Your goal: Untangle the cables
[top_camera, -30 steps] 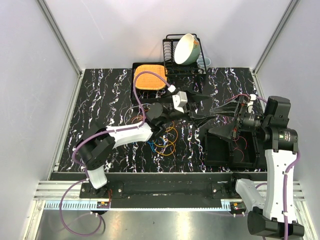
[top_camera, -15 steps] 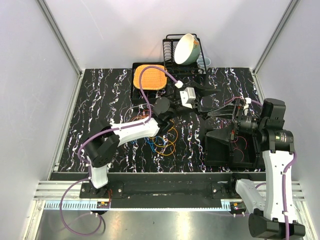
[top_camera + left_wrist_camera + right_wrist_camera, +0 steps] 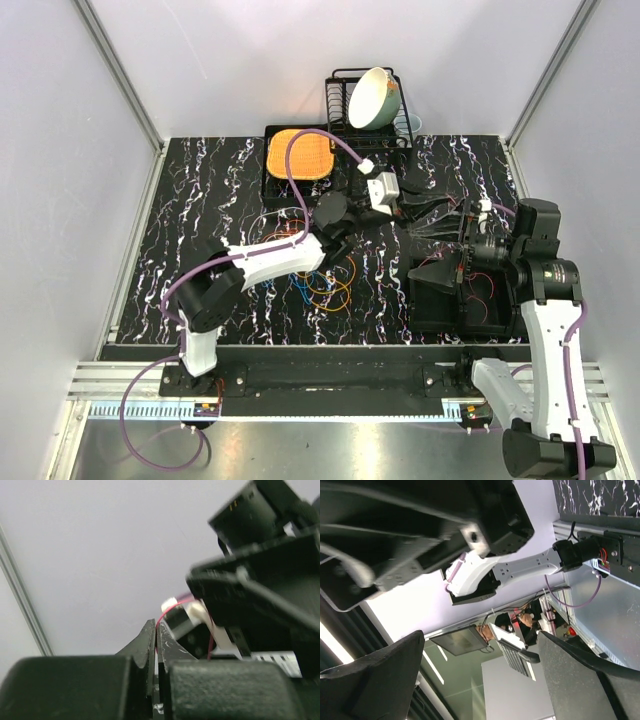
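White walls boxed in the black marbled worktop [image 3: 200,220], cables [image 3: 325,283] lay loose at its centre under the left arm, and within the last second the left claw [image 3: 156,630] had swung toward the dish rack [image 3: 338,110] and shut on a thin red wire [image 3: 162,615], right claw [image 3: 480,645] stayed wide.

Tabletop [image 3: 200,210] black with white marble veining. Cables [image 3: 325,285] orange, blue and red. Far edge: orange grid-patterned pad [image 3: 300,155], black rack [image 3: 340,110], cream bowl [image 3: 368,98].
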